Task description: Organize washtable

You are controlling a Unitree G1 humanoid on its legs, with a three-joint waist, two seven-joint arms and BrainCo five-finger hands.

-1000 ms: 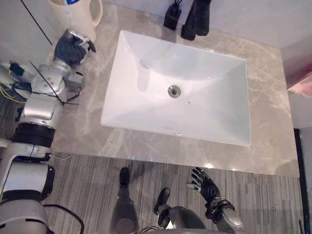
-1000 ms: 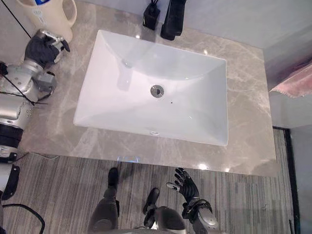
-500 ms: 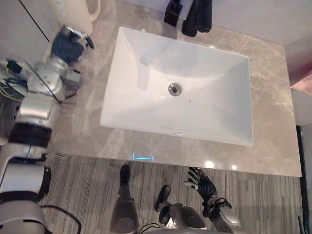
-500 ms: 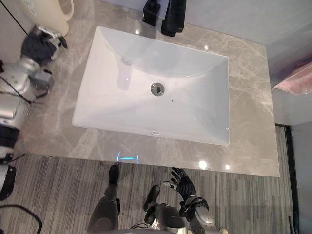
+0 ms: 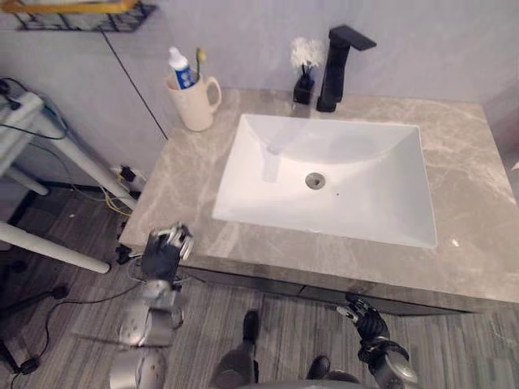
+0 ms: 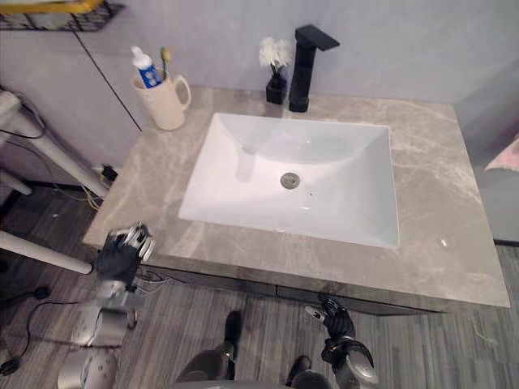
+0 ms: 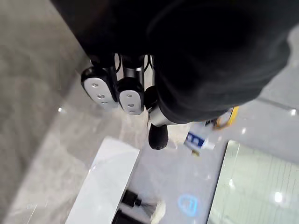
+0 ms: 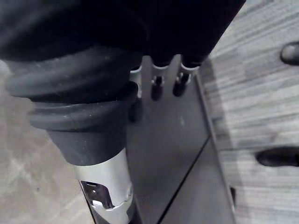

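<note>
Countertop (image 5: 470, 203) front edge beside left hand (image 5: 165, 250), above right hand (image 5: 366, 318)

Left side's got a white stand (image 5: 49, 245) on the striped grey floor (image 5: 454, 348), with a black wire shelf (image 5: 122, 16) up on the wall. Pink cloth (image 6: 509, 154) pokes in far right.

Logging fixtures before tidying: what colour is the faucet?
Black. The faucet shows best in the left eye view.
</note>
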